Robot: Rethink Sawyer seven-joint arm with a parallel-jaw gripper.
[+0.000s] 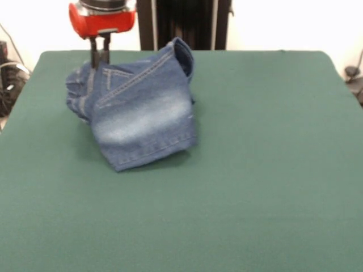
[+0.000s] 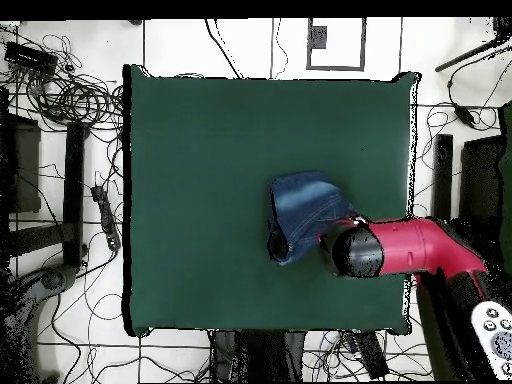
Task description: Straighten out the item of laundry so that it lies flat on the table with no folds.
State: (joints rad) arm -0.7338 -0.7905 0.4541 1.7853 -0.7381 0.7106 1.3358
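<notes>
I see the jeans (image 1: pixel 136 110) lying in a folded heap on the green surface (image 1: pixel 255 170), toward its far left part in the front view. One denim layer is doubled over the rest, its faded whitish patch facing me, and a corner of cloth stands up at the top of the heap. A bunched part sticks out at the left side. The end effector (image 1: pixel 100 54) hangs from the red arm (image 1: pixel 102 20) right at the far left edge of the heap, its two dark fingers (image 1: pixel 93 52) close together and reaching down to the cloth. I cannot tell whether they grip any denim. From overhead, the red arm covers one edge of the jeans (image 2: pixel 300 215), and cables (image 2: pixel 60 90) lie on the floor around the surface.
</notes>
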